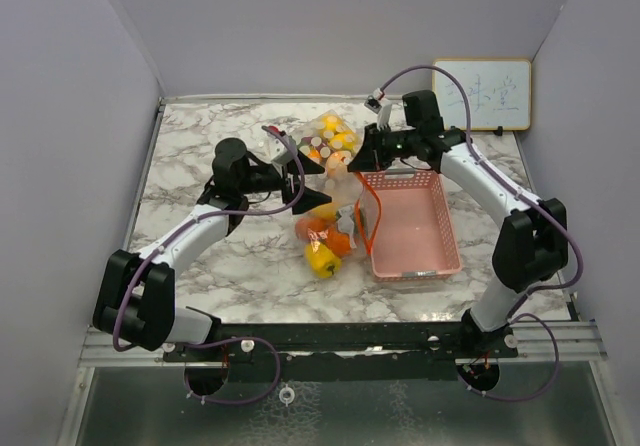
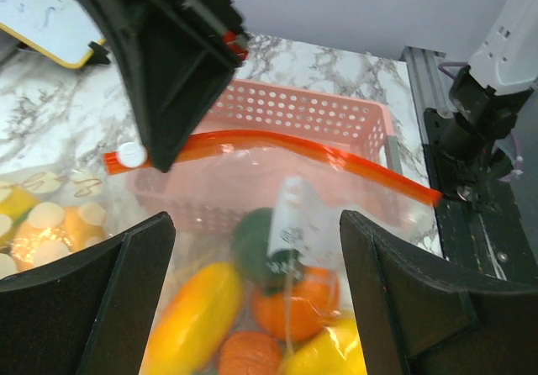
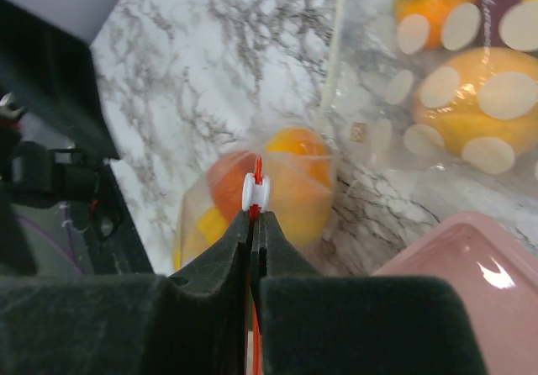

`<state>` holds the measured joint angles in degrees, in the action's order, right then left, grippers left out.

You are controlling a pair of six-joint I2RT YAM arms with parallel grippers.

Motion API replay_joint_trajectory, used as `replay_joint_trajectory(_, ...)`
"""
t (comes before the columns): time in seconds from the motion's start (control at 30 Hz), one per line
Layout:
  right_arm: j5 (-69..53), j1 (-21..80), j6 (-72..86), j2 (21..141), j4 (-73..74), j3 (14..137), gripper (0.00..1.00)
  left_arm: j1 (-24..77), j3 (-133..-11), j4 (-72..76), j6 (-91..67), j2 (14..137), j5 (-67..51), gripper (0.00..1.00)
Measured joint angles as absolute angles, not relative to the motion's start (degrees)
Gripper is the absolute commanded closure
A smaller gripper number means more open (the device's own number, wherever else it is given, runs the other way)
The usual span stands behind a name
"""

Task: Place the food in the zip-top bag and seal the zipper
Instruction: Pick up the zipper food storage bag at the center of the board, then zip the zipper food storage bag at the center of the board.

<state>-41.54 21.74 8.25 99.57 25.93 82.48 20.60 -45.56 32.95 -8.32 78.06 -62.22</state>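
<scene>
The clear zip-top bag [image 1: 341,214] with an orange zipper strip [image 2: 277,145] hangs between the two grippers. Its lower end rests on the table, and it holds the food [image 1: 322,246]: yellow, orange and green toy pieces [image 2: 286,295]. My right gripper [image 1: 363,154] is shut on the zipper strip just behind the white slider [image 3: 255,192]; in the right wrist view [image 3: 255,217] the jaws are pressed together. My left gripper [image 1: 296,172] is open, and in its own view [image 2: 252,224] the fingers stand wide on either side of the bag's body.
A pink mesh basket [image 1: 415,256] stands right of the bag. A second clear bag with white dots [image 1: 330,138], holding more toy food, lies behind it. A small whiteboard [image 1: 482,94] leans at the back right. Grey walls enclose the marble table.
</scene>
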Motion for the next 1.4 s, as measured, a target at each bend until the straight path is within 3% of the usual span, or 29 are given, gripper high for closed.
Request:
replay_joint_trajectory(0.23,-52.9,21.8,8.3,91.9,26.6,82.3,0.98,18.9,-48.8,26.4,-4.1,78.3,-58.0,0.18)
replay_joint_trajectory(0.47,-60.9,21.8,8.7,88.2,26.5,81.0,0.98,16.2,-48.7,32.2,-9.6,81.3,-57.6,0.17)
replay_joint_trajectory(1.07,-63.4,24.8,8.3,90.7,28.1,84.9,0.98,18.5,-50.2,50.9,-30.5,84.6,-69.5,0.26)
replay_joint_trajectory(1.23,-63.4,26.0,8.0,91.6,28.9,86.4,0.98,19.0,-50.6,51.4,-33.0,86.8,-69.6,0.49)
replay_joint_trajectory(1.37,-63.2,26.4,7.5,91.9,29.4,86.4,0.98,19.1,-53.2,53.7,-36.7,88.9,-70.6,0.83)
replay_joint_trajectory(1.4,-63.0,26.4,7.2,91.9,29.5,86.4,0.98,19.1,-53.8,54.4,-37.8,89.4,-71.2,0.98)
